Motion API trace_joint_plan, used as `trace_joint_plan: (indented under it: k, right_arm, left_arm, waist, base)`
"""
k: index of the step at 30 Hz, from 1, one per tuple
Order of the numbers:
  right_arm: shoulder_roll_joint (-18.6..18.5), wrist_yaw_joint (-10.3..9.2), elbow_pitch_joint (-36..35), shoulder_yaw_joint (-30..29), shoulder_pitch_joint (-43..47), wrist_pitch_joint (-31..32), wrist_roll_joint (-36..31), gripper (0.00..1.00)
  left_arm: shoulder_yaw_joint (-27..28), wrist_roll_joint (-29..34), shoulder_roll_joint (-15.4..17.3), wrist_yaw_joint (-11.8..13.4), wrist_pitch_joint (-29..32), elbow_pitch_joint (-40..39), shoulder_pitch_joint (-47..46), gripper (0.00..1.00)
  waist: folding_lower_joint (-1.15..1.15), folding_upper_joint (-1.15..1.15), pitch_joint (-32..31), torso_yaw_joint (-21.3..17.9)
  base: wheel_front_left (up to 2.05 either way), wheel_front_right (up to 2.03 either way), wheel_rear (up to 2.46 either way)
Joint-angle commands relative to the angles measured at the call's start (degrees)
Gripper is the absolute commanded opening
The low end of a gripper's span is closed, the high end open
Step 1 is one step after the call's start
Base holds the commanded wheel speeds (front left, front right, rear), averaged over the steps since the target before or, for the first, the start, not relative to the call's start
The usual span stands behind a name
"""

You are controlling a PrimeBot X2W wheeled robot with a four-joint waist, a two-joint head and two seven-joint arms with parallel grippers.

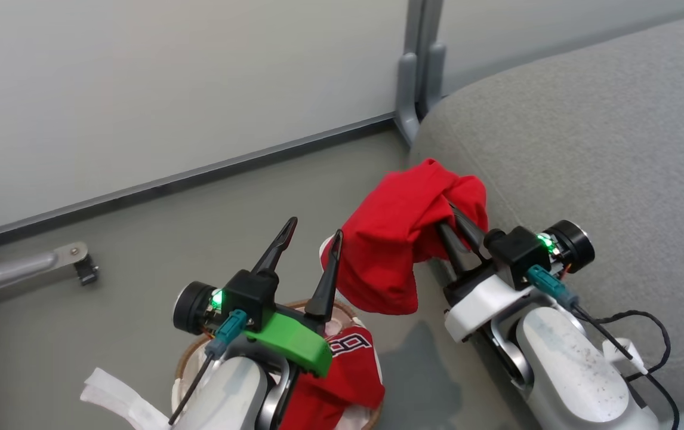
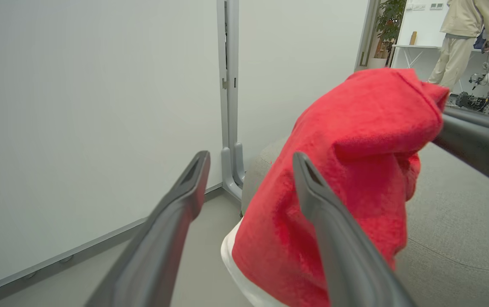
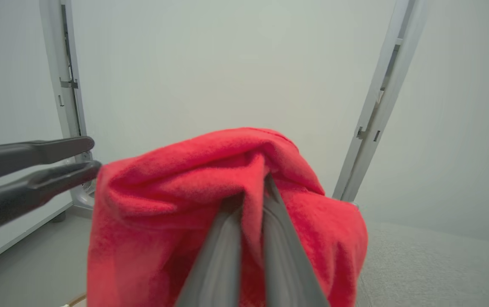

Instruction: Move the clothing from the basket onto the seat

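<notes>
While left jaws gape, red garment (image 1: 399, 239) hangs pinched between right jaws.

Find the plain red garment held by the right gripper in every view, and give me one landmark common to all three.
Head view: plain red garment at centre, hanging from the shut right gripper.
Left wrist view: plain red garment centre right, behind one finger of the open left gripper.
Right wrist view: plain red garment lower centre, draped over the closed fingers.
Shared landmark: the grey seat, on the right in each.
</notes>
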Motion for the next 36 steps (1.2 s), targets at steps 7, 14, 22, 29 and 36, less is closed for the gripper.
trace_joint_plan:
  k: [7, 14, 22, 29, 36]
  right_arm:
    - [-0.4, -0.08, -1.3, -1.9, 0.9, -0.1, 0.5, 0.00]
    - [-0.6, -0.08, -2.5, -6.4, 2.5, -0.1, 0.1, 0.00]
    - [-2.8, -0.08, -1.3, -9.6, 0.5, -0.1, -1.1, 0.00]
    - [-7.4, -0.08, 3.4, -12.0, -7.4, -0.1, -3.0, 0.00]
    - [-11.7, -0.08, 9.0, -17.1, -16.3, -0.1, -5.4, 0.00]
  left_arm:
    - [0.4, 0.6, 0.2, -0.5, 0.0, 0.4, -0.9, 1.00]
    - [-0.6, 0.7, 0.3, -1.4, 0.0, 1.5, -2.1, 1.00]
    - [-1.3, 1.2, 0.3, -1.7, 0.0, 3.4, -3.1, 1.00]
    - [-0.4, 3.0, 0.4, -2.1, 0.0, 4.8, -4.2, 1.00]
    - [-0.4, 5.3, 1.1, -2.8, 0.0, 6.2, -7.6, 1.00]
  waist:
    - [0.00, 0.00, 3.4, -13.6]
    - [0.00, 0.00, 5.0, -16.5]
    - [0.00, 0.00, 7.6, -17.1]
    - [0.00, 0.00, 12.6, -15.9]
    - [0.00, 0.00, 19.7, -12.2]
  base:
    - [0.00, 0.00, 0.00]
    - [0.00, 0.00, 0.00]
    - [0.00, 0.00, 0.00]
    - [0.00, 0.00, 0.00]
    - [0.00, 0.00, 0.00]
